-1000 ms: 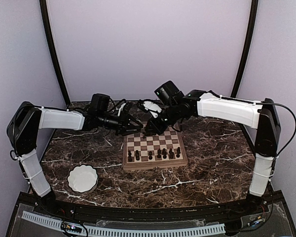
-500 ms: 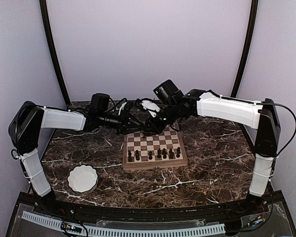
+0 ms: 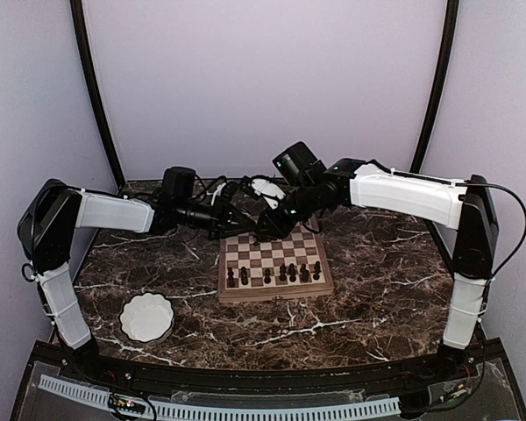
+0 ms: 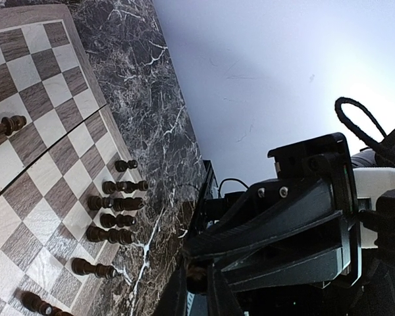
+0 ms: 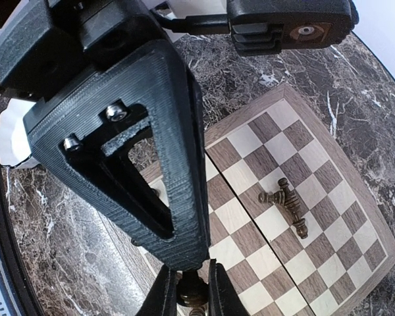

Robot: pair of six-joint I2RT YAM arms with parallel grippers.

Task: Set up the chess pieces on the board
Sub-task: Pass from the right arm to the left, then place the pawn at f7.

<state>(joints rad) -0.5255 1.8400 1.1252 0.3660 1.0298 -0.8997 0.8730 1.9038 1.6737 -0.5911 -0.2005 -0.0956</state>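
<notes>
Grip: left tool, right tool clamped on chess piece | at board far rim

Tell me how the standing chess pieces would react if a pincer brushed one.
The chess pieces look tall and slim on small bases, so one would probably tip easily. They stand close together on the board, so it may knock a neighbour. Rounded profiles suggest it would roll once down.

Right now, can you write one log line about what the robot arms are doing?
left gripper: shut on chess piece | right gripper: shut on same piece | place: over far edge of board | near-row pieces: standing
</notes>
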